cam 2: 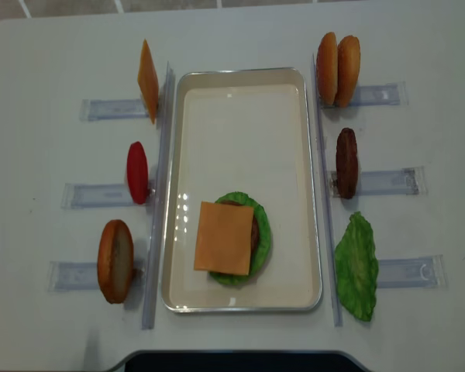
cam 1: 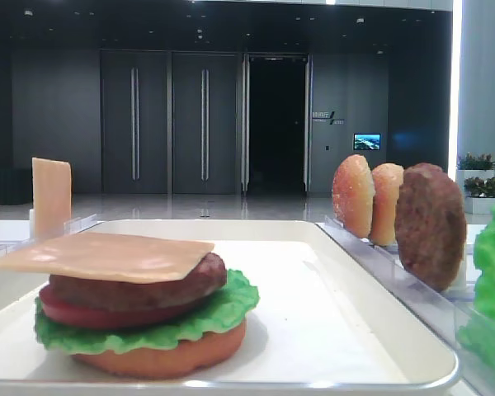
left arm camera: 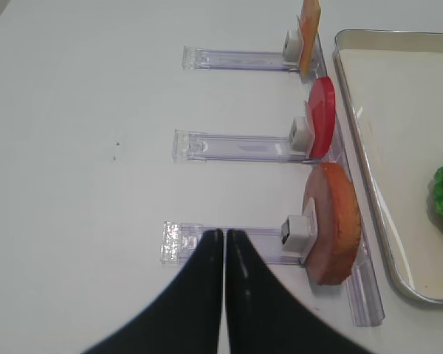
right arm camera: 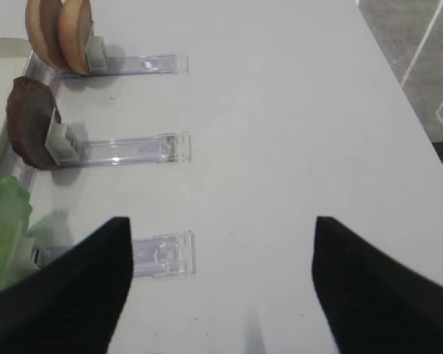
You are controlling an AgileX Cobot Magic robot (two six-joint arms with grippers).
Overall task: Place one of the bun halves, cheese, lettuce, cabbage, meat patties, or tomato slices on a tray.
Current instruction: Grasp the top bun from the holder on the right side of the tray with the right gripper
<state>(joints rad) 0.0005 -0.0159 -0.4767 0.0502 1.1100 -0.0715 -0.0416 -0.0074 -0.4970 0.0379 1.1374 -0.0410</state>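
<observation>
The white tray holds a stack: bun base, lettuce, tomato slice, meat patty and a cheese slice on top. Right of the tray, two bun halves, a patty and a lettuce leaf stand in clear racks. On its left stand cheese, a tomato slice and a bun piece. My right gripper is open and empty over bare table beside the lettuce. My left gripper is shut and empty, near the bun piece.
Clear slotted racks stick outward from both long sides of the tray. The rack end lies just left of my left fingertips. A dark edge borders the table's near side.
</observation>
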